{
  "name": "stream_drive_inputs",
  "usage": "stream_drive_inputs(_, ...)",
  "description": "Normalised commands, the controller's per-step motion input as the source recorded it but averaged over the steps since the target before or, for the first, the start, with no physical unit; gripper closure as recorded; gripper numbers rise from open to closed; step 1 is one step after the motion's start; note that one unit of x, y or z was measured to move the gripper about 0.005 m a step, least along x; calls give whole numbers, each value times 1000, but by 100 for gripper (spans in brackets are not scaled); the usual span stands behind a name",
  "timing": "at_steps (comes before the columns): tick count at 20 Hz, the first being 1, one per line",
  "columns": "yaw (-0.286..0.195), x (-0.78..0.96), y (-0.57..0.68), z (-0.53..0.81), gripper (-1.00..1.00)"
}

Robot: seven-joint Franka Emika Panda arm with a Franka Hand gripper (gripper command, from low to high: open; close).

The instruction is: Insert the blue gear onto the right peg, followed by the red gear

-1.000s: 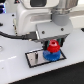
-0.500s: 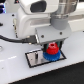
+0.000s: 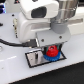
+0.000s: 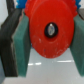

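Lowered since the earlier frame: red gear [image 3: 50,50] now sits just above blue gear [image 3: 49,56], which is on the right peg; plate [image 3: 34,58] beneath. End effector [image 4: 49,35] clamps red gear. Risk: bore off-axis from peg tip, gear jams or tilts on release

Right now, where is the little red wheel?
The red gear is held between the gripper fingers, directly over the blue gear on the grey plate, at the plate's end toward the exterior view's right.
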Motion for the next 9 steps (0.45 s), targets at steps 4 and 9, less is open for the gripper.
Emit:
stream_drive_inputs(4,0,6,33,167,-100)
stream_drive_inputs(9,0,2,80,600,-100)
